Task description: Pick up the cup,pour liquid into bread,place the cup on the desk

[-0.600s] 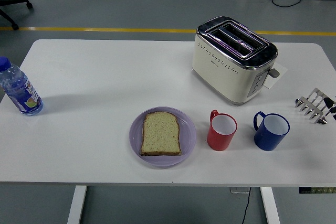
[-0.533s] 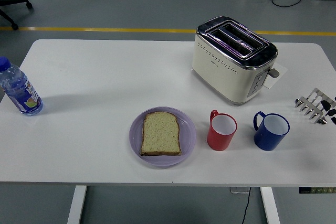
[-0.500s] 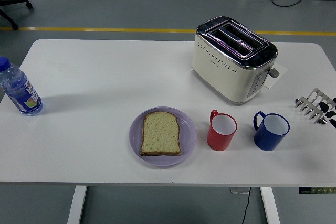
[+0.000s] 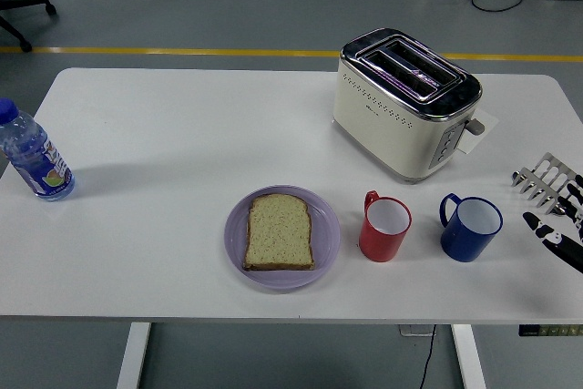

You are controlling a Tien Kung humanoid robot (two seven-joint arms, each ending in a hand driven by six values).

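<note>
Two cups (image 4: pixel 384 228) untouched, right robot hand (image 4: pixel 557 225) cut off at edge, fingers spread, holding nothing

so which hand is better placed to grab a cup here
The right hand. It is at the table's right edge, fingers spread, beside the blue cup, with the red cup just beyond. The left hand is out of view.
</note>
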